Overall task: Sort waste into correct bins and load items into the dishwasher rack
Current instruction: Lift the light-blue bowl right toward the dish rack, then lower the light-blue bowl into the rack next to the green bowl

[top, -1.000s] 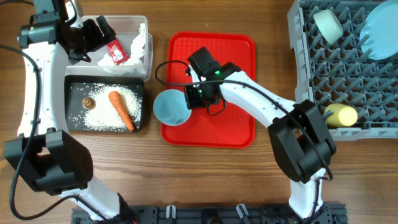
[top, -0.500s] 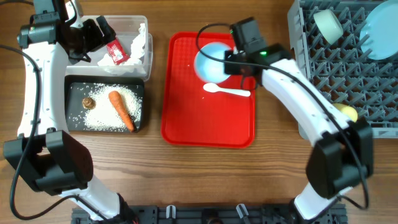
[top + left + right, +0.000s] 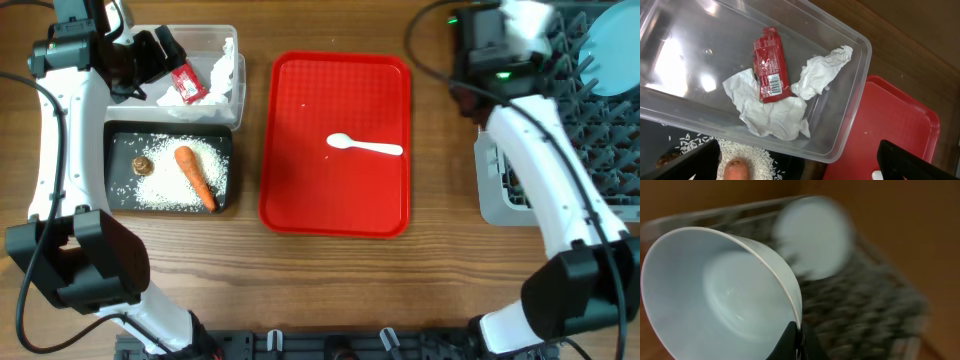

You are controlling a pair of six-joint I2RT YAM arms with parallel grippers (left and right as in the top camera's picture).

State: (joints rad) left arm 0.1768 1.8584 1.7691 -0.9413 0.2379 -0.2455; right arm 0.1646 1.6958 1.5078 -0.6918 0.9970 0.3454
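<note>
On wood table [image 3: 330, 290]: red tray [image 3: 300, 190]; right claw [image 3: 797, 335] pinches light blue bowl [image 3: 725, 295]; left claw [image 3: 800, 167] spread.

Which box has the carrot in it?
The shallow black rectangular tub, where the orange carrot lies on white rice grains. The clear plastic tub holds a red foil wrapper and crumpled white napkin instead.
</note>
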